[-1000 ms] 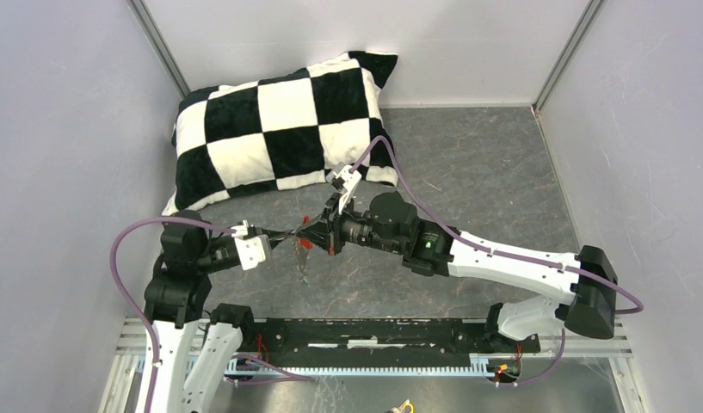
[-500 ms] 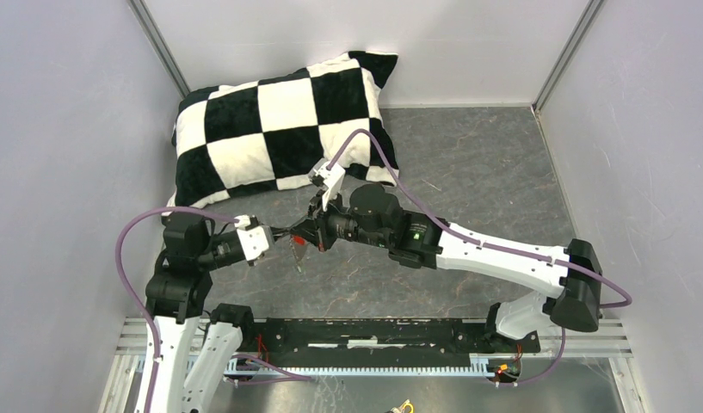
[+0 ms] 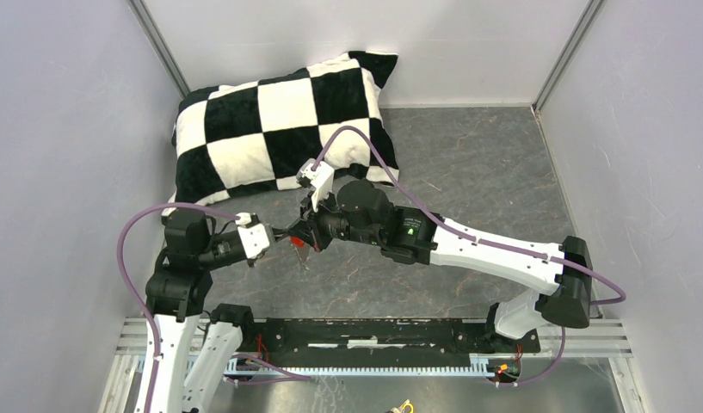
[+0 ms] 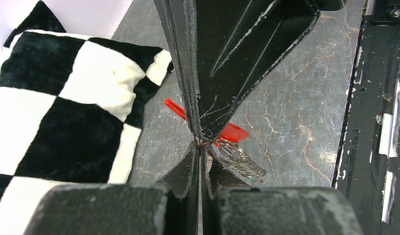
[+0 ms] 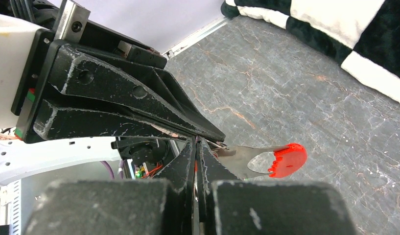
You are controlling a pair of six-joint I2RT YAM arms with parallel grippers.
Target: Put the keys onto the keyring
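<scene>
Grey table (image 3: 468, 172): left gripper (image 4: 199, 147) and right gripper (image 5: 195, 147), both pinched shut (tips meeting at keyring (image 4: 239, 161)), have barely moved.

Bright, even light is shed from overhead. Only faint, soft shadows are seen on the grey marbled tabletop (image 3: 468, 172). Above it, in both wrist views, the nearest black gripper fingers (image 4: 114, 210) are blurred.

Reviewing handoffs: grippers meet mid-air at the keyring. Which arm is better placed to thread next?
Left, tentatively: red-headed key juts beyond the shut right gripper; shut left gripper has the keyring at its tips.
</scene>
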